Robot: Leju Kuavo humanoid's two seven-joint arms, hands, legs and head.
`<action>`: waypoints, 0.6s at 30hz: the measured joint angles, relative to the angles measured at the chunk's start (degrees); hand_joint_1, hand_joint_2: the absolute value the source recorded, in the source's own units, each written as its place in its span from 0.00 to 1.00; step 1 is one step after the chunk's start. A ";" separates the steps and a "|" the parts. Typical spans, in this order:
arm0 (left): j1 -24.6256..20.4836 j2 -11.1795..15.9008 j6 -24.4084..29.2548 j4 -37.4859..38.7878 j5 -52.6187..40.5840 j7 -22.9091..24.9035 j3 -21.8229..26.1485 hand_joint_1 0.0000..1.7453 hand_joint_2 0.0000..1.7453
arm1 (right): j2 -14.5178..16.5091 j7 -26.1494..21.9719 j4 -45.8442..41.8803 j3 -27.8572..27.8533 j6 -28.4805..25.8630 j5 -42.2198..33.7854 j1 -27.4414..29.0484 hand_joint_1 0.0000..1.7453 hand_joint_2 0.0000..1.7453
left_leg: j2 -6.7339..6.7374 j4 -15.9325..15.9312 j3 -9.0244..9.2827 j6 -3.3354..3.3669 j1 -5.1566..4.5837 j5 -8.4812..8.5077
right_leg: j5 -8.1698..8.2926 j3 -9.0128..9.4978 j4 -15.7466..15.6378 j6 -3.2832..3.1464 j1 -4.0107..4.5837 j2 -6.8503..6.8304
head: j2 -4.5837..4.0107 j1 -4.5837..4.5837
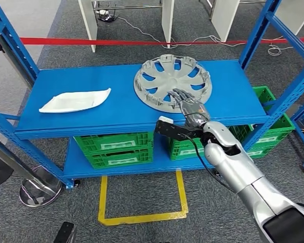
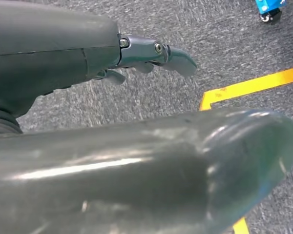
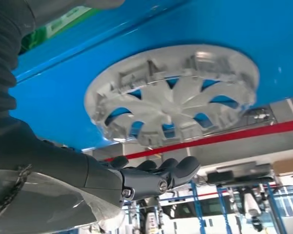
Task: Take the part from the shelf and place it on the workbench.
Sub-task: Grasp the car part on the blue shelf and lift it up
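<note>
A: Right arm [image 1: 254, 187] nearest, silver, reaching up from the lower right. Right hand [image 1: 188, 105] extended over the shelf's front edge, fingers straight and slightly apart, holding nothing.

B: Contact with the part?

A: Fingertips [image 1: 177, 93] lie over the near rim of the hubcap [image 1: 173, 82]; touching or just above, cannot tell. Right wrist view shows the fingers [image 3: 174, 170] clear of the rim, nothing gripped.

B: Hubcap position?

A: Flat on the blue shelf [image 1: 85, 121], right of centre, closer to the back edge, ribbed inner side up.

B: Anything else on that level?

A: White tray [image 1: 74, 100] toward the left end, well apart from the hubcap. Green crates [image 1: 114, 148] on the level below.

B: Left hand?

A: Left hand [image 2: 137, 56] hangs over grey carpet near a yellow floor line [image 2: 248, 87], fingers stretched out, empty.
</note>
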 joint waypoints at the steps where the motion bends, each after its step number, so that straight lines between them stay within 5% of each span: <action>1: -0.03 0.02 -0.03 -0.01 0.19 0.03 0.03 0.00 0.00 | 0.07 0.08 0.01 -0.16 -0.17 0.15 0.12 0.00 1.00 | -0.01 0.37 -0.08 -0.44 0.02 -0.37 | 1.50 1.70 -3.53 0.11 0.04 -0.16 | 0.00 0.06; 3: -0.06 0.08 -0.01 -0.03 0.41 0.21 0.09 0.00 0.00 | 0.32 0.13 0.03 -0.40 -0.61 0.49 0.65 0.00 1.00 | -0.03 1.12 -0.49 -1.19 -0.08 -0.84 | 2.10 3.59 -7.35 -0.35 0.18 -0.25 | 0.01 0.08; 7: 0.05 0.08 0.80 -0.04 0.61 0.47 0.14 0.00 0.00 | 0.76 0.26 -0.05 -1.00 -0.87 0.97 2.03 0.00 1.00 | -0.06 2.16 -1.05 -2.01 -0.02 -1.74 | 1.25 3.70 -7.35 -2.26 0.27 -0.02 | 0.00 -0.19; 9: -0.07 0.02 1.57 -0.04 0.74 0.57 0.24 0.00 0.00 | 1.04 0.69 -0.15 -1.25 -0.85 1.55 2.03 0.00 1.00 | -0.08 6.96 -3.23 -2.38 0.02 -4.40 | 1.18 3.84 -7.42 -2.88 0.23 0.01 | 0.00 -0.31; 12: -0.18 -0.03 3.01 -0.05 0.92 0.95 0.49 0.00 0.00 | 1.30 1.96 -0.03 -1.17 -0.86 3.77 2.07 0.00 1.00 | -0.08 18.20 -9.16 -2.31 -0.06 -8.17 | 1.02 3.92 -7.41 -3.34 0.67 0.08 | 0.01 -0.34; 14: -0.17 -0.04 3.59 -0.06 1.22 1.10 0.61 0.00 0.00 | 1.43 2.29 0.11 -1.10 -0.86 4.57 2.08 0.00 1.00 | -0.10 17.96 -9.82 -1.63 -0.30 -6.02 | 0.93 4.11 -7.40 -3.53 1.10 0.24 | 0.01 -0.34; 16: -0.19 0.01 3.78 -0.07 1.34 1.24 0.73 0.00 0.00 | 1.74 2.35 0.15 -1.10 -0.86 4.78 2.07 0.00 1.00 | -0.26 10.76 -7.17 -0.17 -0.91 -1.18 | 0.81 4.46 -7.46 -3.71 1.48 0.43 | 0.00 -0.30; 18: -0.21 0.08 3.79 -0.10 0.94 1.41 0.78 0.00 0.00 | 2.11 2.35 0.19 -1.06 -0.85 4.93 2.03 0.00 1.00 | -0.42 4.85 -4.89 1.20 -1.50 1.62 | 0.81 4.51 -7.55 -3.64 1.70 0.56 | 0.00 -0.14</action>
